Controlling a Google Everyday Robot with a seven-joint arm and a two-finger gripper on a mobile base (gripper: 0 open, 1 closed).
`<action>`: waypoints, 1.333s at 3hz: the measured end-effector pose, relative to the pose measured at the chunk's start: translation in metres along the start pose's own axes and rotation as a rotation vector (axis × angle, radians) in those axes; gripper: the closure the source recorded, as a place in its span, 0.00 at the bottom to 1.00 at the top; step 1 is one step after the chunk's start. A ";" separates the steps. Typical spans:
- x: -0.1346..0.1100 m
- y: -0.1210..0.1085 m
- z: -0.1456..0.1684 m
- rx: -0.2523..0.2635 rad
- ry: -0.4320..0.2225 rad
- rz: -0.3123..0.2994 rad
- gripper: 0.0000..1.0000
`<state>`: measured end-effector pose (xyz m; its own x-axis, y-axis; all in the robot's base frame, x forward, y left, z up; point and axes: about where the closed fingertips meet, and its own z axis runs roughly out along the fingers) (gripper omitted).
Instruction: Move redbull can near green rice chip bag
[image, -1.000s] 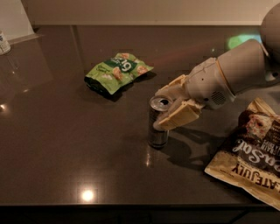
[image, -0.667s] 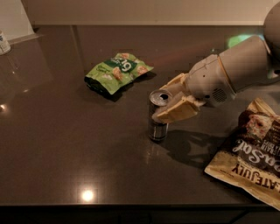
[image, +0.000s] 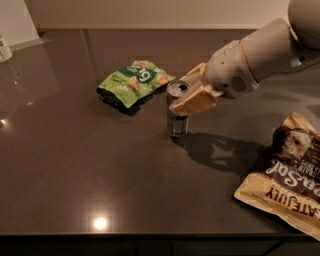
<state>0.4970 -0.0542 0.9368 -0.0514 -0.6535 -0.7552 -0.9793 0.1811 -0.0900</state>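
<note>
The redbull can (image: 176, 119) is a slim silver can with a shiny pull-tab top. It is held upright just above the dark table (image: 75, 165), a short way right of the green rice chip bag (image: 134, 82), which lies flat. My gripper (image: 186, 94) reaches in from the right on a pale arm. Its cream fingers (image: 196, 101) are shut around the upper part of the can.
A larger tan-and-brown bag (image: 290, 177) with white lettering lies at the right front. A small white container (image: 5, 49) stands at the far left edge. The table's front edge runs along the bottom of the view.
My gripper has carried the can up and left toward the green bag, and the can is now held close beside it.
</note>
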 end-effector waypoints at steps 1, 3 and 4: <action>-0.001 -0.032 0.005 0.039 0.012 0.024 1.00; -0.009 -0.083 0.017 0.079 0.004 0.076 1.00; -0.017 -0.100 0.030 0.074 -0.015 0.091 1.00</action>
<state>0.6014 -0.0393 0.9391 -0.1362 -0.6212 -0.7718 -0.9537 0.2930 -0.0676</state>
